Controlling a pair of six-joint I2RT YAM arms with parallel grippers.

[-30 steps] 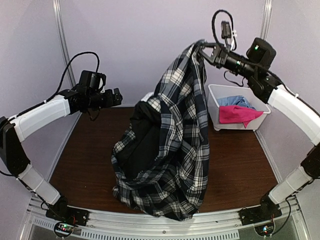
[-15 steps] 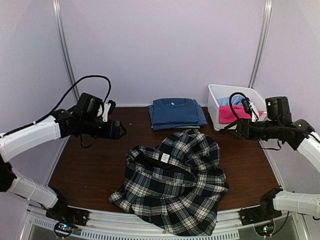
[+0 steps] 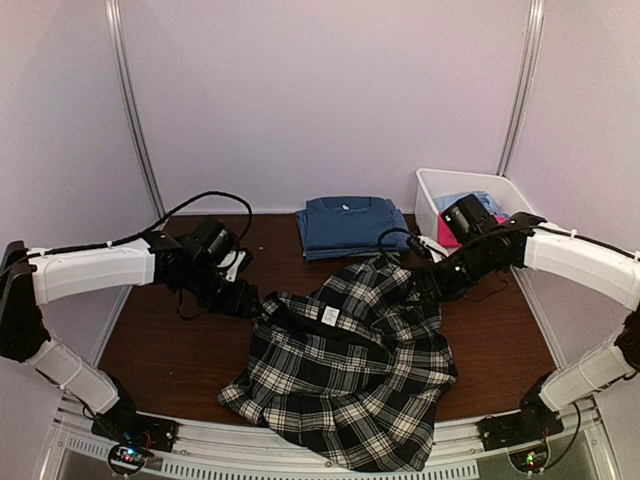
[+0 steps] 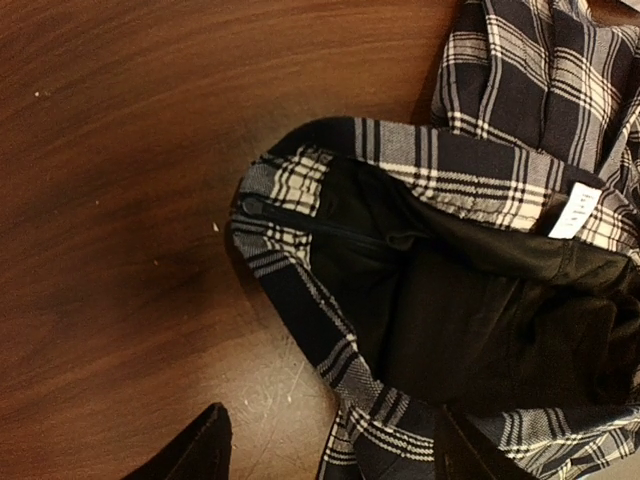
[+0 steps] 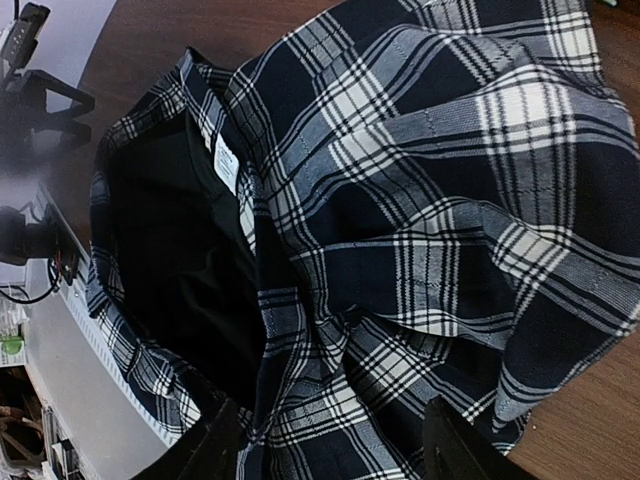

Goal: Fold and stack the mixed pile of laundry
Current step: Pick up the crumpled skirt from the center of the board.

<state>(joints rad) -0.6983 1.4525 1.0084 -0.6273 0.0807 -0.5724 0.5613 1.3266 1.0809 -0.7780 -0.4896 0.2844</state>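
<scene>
L tool [image 3: 243, 299] sat low at the left edge of the plaid shirt [image 3: 340, 370] w/ fingers spread, the hem between them (nothing pinched), prob. to take that side. The shirt lay rumpled mid table [image 3: 170, 340], in front of the folded dark blue T-shirt [image 3: 350, 222], likely the stack's base. R tool [image 3: 424, 286] hung over its far-right edge, also spread, prob. so both could pull it flat.

White arms [image 3: 95, 272], black joints [image 3: 18, 322], looping cables [image 3: 205, 195].
</scene>
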